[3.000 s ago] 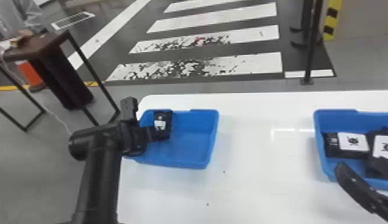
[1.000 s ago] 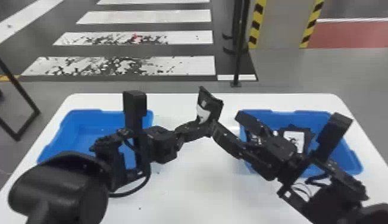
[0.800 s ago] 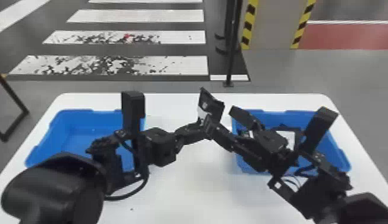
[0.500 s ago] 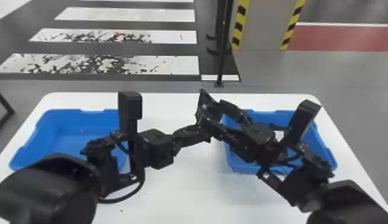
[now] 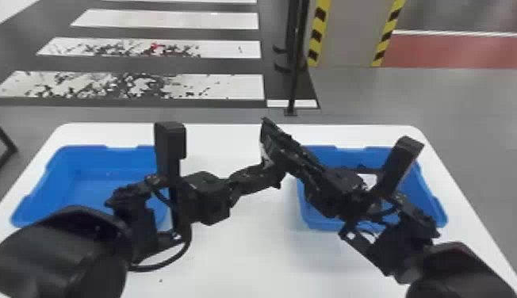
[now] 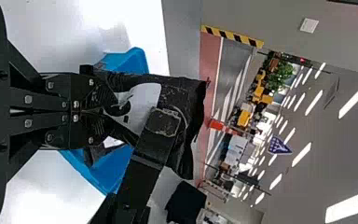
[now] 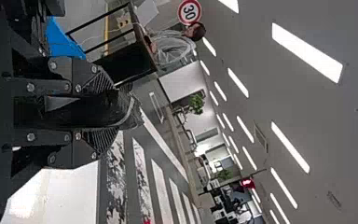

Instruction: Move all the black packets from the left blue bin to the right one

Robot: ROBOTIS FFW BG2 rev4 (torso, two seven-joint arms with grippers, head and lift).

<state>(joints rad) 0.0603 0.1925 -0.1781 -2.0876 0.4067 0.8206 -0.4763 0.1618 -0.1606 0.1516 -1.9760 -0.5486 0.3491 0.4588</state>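
head: high, forward-down over table (image 5: 238, 261). wrists: close-in, sideways, facing outward. head and left wrist share right blue bin (image 5: 325, 225).

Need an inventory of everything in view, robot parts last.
table: 1, white, foreground
left bin: 1, blue, table's left
right bin: 1, blue, table's right
held packet: 1, black with white label, between both grippers
binned packet: at least 1, black with white label, right bin
floor stripes: several, white, beyond table
post: 1, black, beyond table
round sign: 1, red-white, background
ceiling lights: many, white, overhead
left gripper: 1, black, at held packet
right gripper: 1, black, same
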